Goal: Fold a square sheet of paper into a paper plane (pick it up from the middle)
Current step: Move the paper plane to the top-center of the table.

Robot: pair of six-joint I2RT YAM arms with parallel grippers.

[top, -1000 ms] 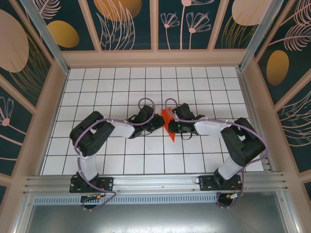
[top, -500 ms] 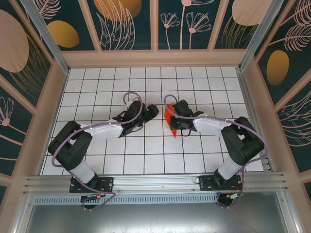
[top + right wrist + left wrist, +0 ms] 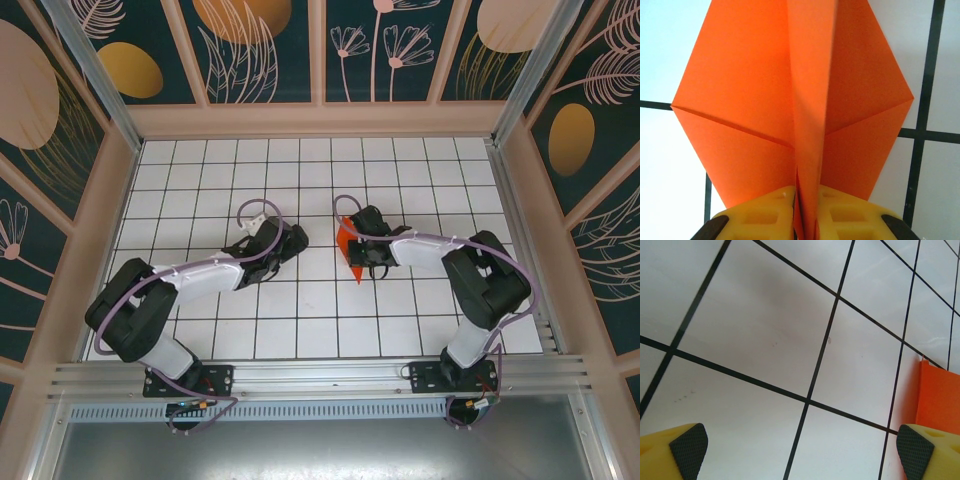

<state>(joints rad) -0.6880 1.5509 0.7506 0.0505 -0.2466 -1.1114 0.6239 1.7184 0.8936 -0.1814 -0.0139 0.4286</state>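
Note:
The square sheet of paper, bright orange-red, is folded into a pointed paper plane (image 3: pixel 348 254) shape with a centre crease. It lies centre fold up on the white grid floor at mid-table. My right gripper (image 3: pixel 360 247) is shut on it. In the right wrist view the yellow fingers (image 3: pixel 765 217) pinch the centre fold of the plane (image 3: pixel 745 105), and its wings spread to both sides. My left gripper (image 3: pixel 297 238) stands about one tile to the left of the plane, open and holding nothing. Its fingertips (image 3: pixel 689 450) sit wide apart over bare tiles, and the paper's edge (image 3: pixel 940 400) shows at the right.
The white tiled floor (image 3: pixel 300 180) with black grid lines is fenced by dark patterned walls in pale wooden frames (image 3: pixel 320 118) at the back and sides. An aluminium rail (image 3: pixel 320 378) carrying both arm bases runs along the near edge.
My left gripper has opened, let go of the paper and drawn back to the left, its arm stretching lower. The right gripper keeps its hold, and the paper has hardly moved.

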